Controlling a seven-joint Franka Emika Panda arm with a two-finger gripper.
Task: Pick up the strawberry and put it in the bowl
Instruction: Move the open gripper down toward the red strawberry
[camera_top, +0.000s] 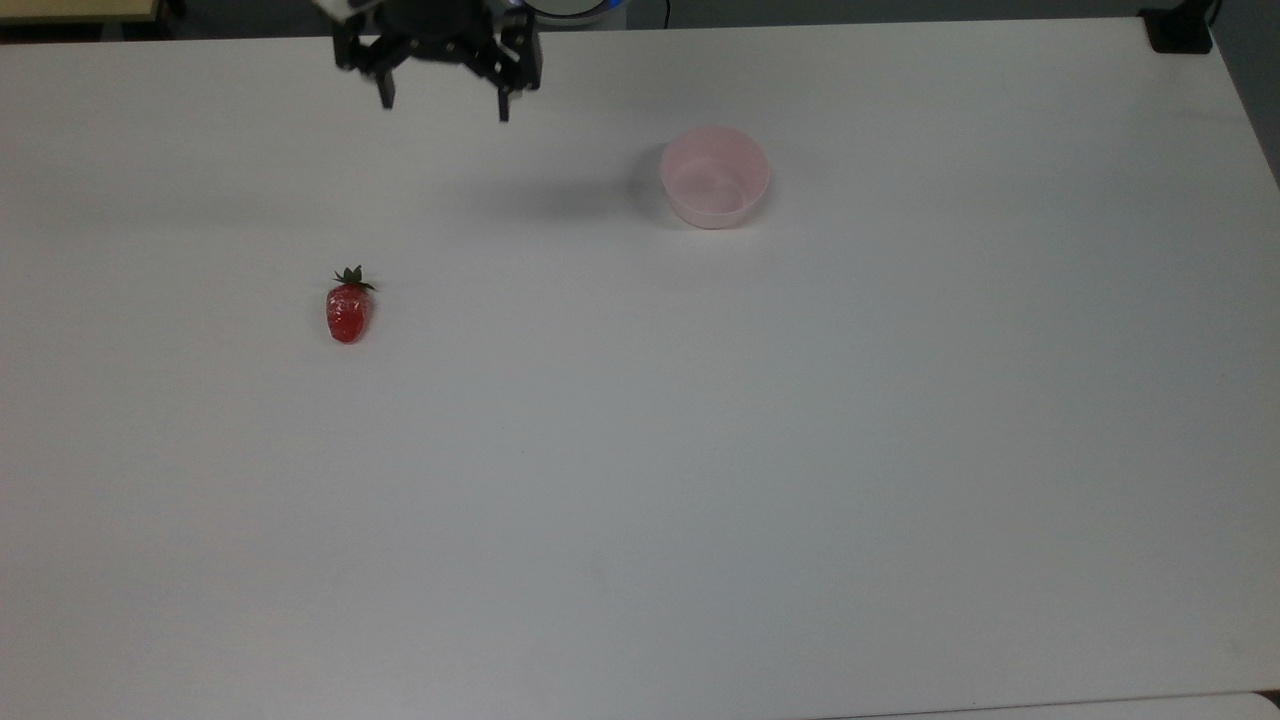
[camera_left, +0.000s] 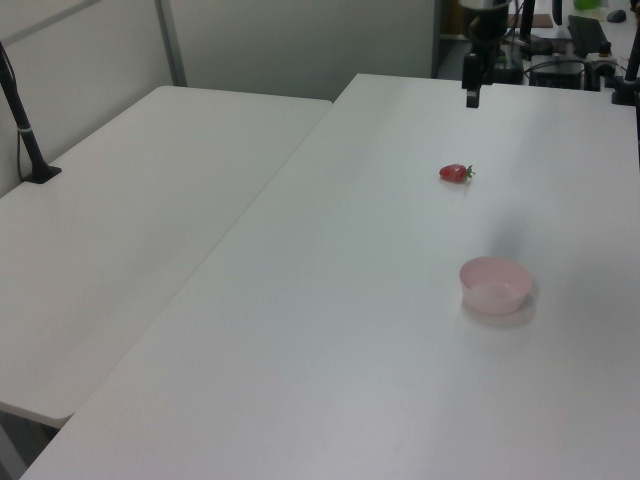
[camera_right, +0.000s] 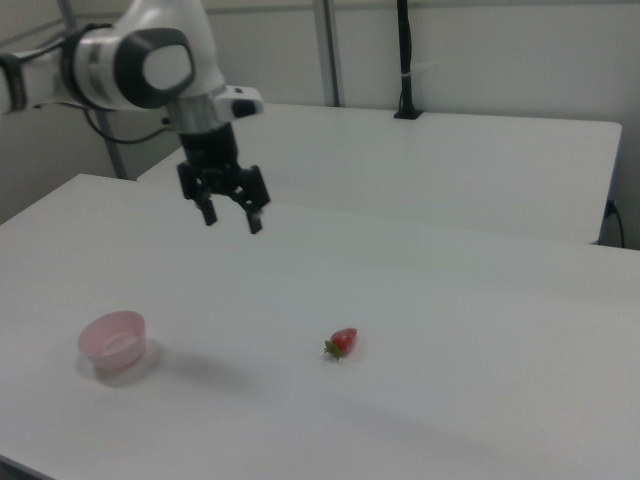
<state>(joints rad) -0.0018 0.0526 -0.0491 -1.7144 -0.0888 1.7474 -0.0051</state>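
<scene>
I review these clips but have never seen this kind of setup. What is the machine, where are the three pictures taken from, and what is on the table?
It is a single robot arm ending in a two-finger gripper, seen with its fingers spread and nothing between them. One camera looks down from above, the other two look across the white table from opposite sides. A small red strawberry lies on the table and an empty pale pink bowl stands apart from it. The gripper hangs in the air above the table, touching neither.
</scene>
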